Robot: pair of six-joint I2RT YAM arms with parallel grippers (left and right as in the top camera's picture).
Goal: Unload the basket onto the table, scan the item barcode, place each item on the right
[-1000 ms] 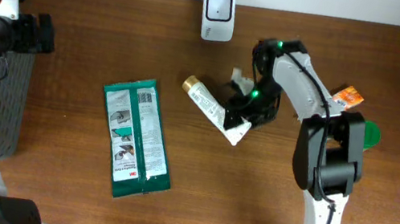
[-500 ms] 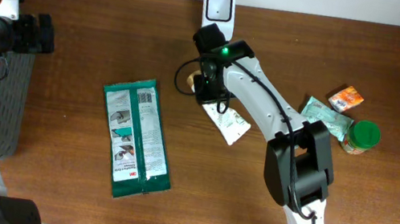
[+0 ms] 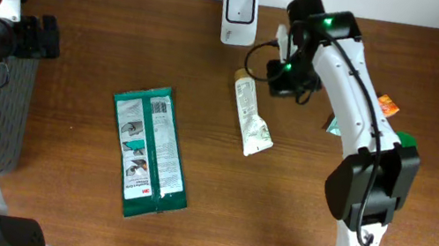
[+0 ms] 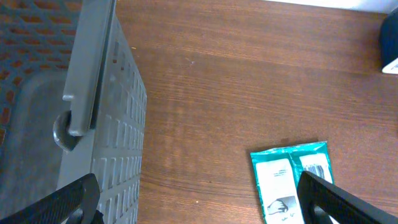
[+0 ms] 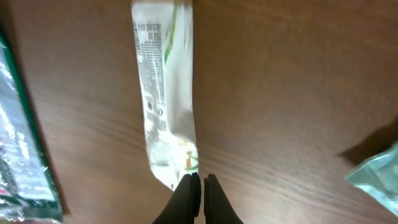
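Two grippers, both empty. Right gripper (image 5: pixel 198 186) pinched shut, tips just beside one end of white printed plastic tube (image 5: pixel 163 93), flat on brown wooden table (image 3: pixel 295 207) near white box-shaped scanner (image 3: pixel 242 5). Left gripper (image 4: pixel 199 199) spread wide above table, between grey mesh basket (image 4: pixel 106 143) and green flat wipes packet (image 4: pixel 292 180).

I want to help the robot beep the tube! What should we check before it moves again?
1. Tube lying alone on the table, nothing on top: ok.
2. Right gripper open to grab it: not ok, it is shut with nothing between its fingers.
3. Scanner uncovered: ok.
4. Tube's barcode facing up: cannot tell, the print is too blurry.
5. Left gripper out of the way: ok, it is open by the basket.
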